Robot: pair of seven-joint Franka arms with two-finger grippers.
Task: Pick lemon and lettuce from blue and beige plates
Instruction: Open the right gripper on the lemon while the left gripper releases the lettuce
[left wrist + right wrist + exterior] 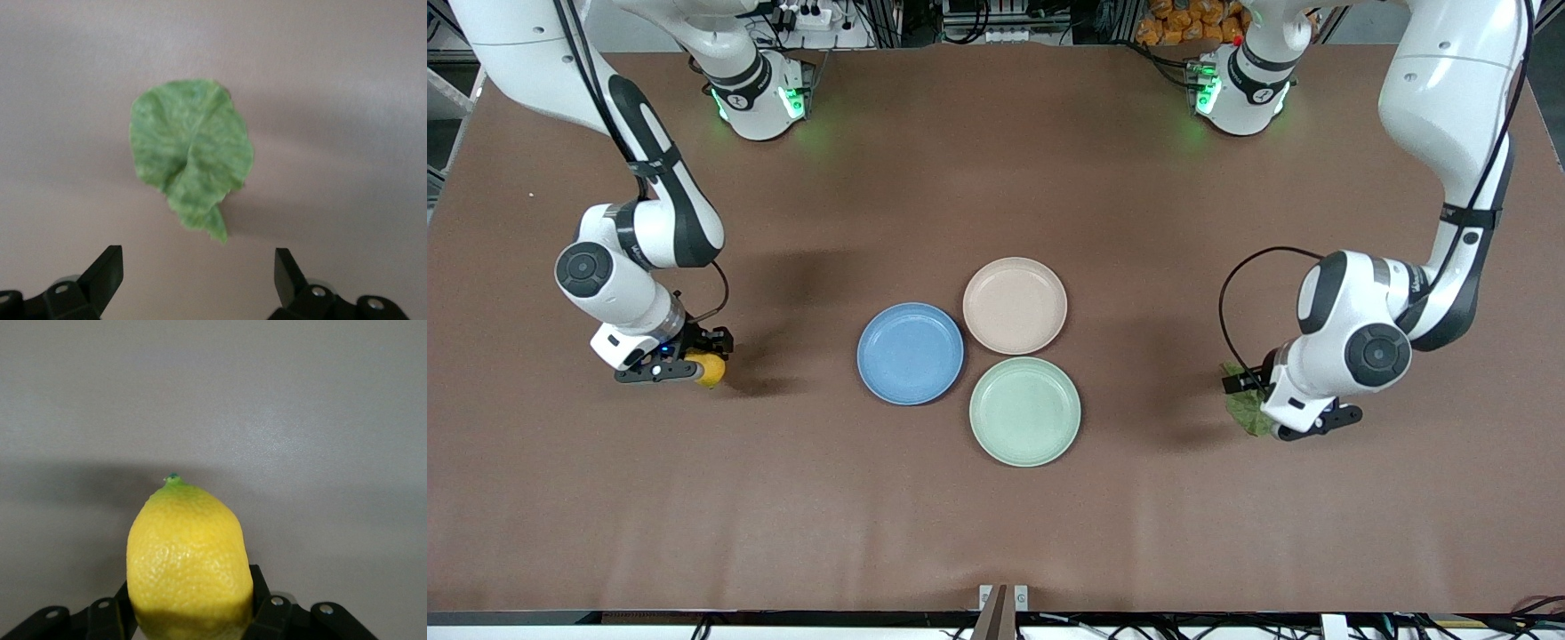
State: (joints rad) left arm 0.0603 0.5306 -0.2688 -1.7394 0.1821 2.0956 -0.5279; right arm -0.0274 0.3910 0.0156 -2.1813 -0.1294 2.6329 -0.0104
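The right tool (680,366) sits low at the right arm's end of the table (996,516), well apart from the plates, and is clamped on the lemon (710,369). In the right wrist view the lemon (190,570) fills the space between the fingers (267,613), its green-tipped end pointing away from the tool (190,617), with bare table under it. It is held clear of the table.

The left tool (1285,418) is at the left arm's end of the table, just over the lettuce (1249,409), of which only an edge shows from the front under the wrist. In the left wrist view the fingers (100,277) stand wide apart and hold nothing; the lettuce (190,157) lies flat on the table ahead of the tool (198,277), its stem end pointing toward the gap.

Three plates sit together mid-table, close or perhaps just touching. The blue plate (910,353) is toward the right arm's end, the beige plate (1015,305) is farthest from the front camera, and the mint plate (1024,411) is nearest to it. Nothing lies on any of them.
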